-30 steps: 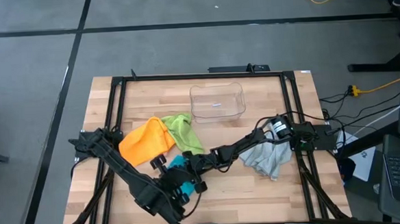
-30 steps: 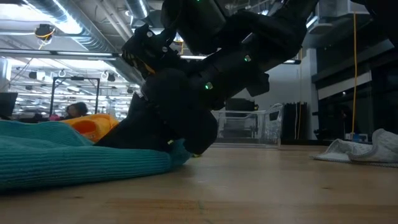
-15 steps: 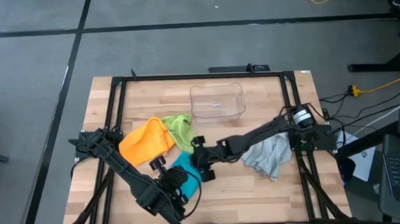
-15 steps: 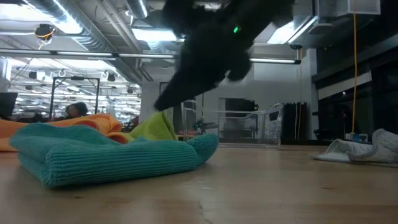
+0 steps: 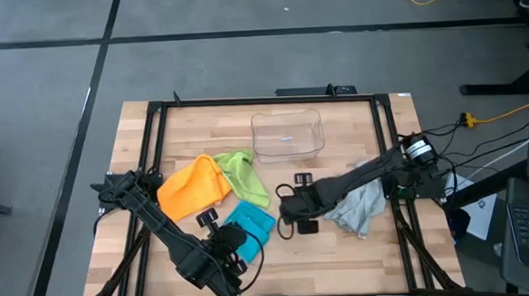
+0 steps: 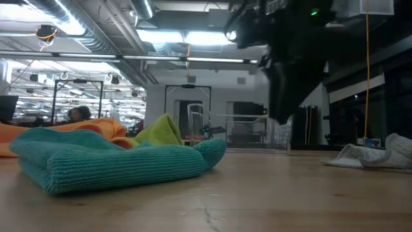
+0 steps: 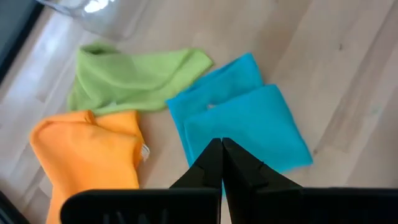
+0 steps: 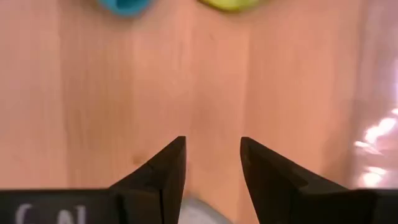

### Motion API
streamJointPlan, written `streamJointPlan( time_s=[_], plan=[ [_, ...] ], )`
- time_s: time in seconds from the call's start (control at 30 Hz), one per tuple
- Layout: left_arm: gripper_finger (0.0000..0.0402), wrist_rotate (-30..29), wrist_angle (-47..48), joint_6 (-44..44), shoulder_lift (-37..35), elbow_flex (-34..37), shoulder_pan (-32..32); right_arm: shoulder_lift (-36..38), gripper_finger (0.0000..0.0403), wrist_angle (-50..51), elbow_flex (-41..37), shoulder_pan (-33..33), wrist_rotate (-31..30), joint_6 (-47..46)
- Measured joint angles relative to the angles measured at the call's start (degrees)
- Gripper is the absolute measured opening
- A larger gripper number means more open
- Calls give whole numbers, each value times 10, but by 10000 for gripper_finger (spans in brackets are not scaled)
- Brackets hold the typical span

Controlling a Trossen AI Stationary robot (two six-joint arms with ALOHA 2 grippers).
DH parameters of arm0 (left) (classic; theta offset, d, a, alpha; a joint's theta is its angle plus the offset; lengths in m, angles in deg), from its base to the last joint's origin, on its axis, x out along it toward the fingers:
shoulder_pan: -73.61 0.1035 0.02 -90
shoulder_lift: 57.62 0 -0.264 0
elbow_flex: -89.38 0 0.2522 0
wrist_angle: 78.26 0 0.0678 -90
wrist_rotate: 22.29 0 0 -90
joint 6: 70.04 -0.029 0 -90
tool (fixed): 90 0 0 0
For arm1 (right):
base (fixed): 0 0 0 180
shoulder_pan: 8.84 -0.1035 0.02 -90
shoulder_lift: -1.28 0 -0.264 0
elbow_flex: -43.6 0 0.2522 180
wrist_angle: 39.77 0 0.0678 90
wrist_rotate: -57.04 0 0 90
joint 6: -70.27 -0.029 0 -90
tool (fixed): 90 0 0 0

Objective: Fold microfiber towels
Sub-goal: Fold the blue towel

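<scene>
The teal blue towel (image 5: 252, 223) lies folded on the table; it also shows in the low view (image 6: 109, 164) and the left wrist view (image 7: 242, 124). The orange towel (image 5: 192, 188) and the lime green towel (image 5: 240, 174) lie bunched just beyond it. The pale grey-blue towel (image 5: 358, 205) lies crumpled at the right. My left gripper (image 7: 222, 144) is shut and empty, above the teal towel's near edge. My right gripper (image 8: 211, 152) is open and empty, above bare table between the teal and grey-blue towels (image 5: 286, 210).
A clear plastic bin (image 5: 287, 133) stands at the far middle of the table. A black frame (image 5: 154, 117) runs around the tabletop. There is bare wood (image 5: 333, 253) near the front edge, right of the teal towel.
My right gripper has let go of the teal towel, risen and drawn back toward the table's right. My left gripper has barely moved. The teal towel, which both grippers covered, now lies folded and still.
</scene>
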Motion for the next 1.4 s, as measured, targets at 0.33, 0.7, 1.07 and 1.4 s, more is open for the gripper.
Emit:
streamJointPlan(
  time_s=[0.33,0.7,1.07,1.4],
  plan=[
    [0,-25,-35,0,0,61,1,-2,130,16,0,-65,-44,-93],
    [1,-29,-58,-17,0,85,18,-2,152,11,0,-110,-57,-139],
    [84,-21,-48,-20,0,85,18,-2,235,-123,0,-108,-68,8],
    [92,-10,-44,-54,0,85,12,-2,232,-300,1,-108,65,72]
  ],
)
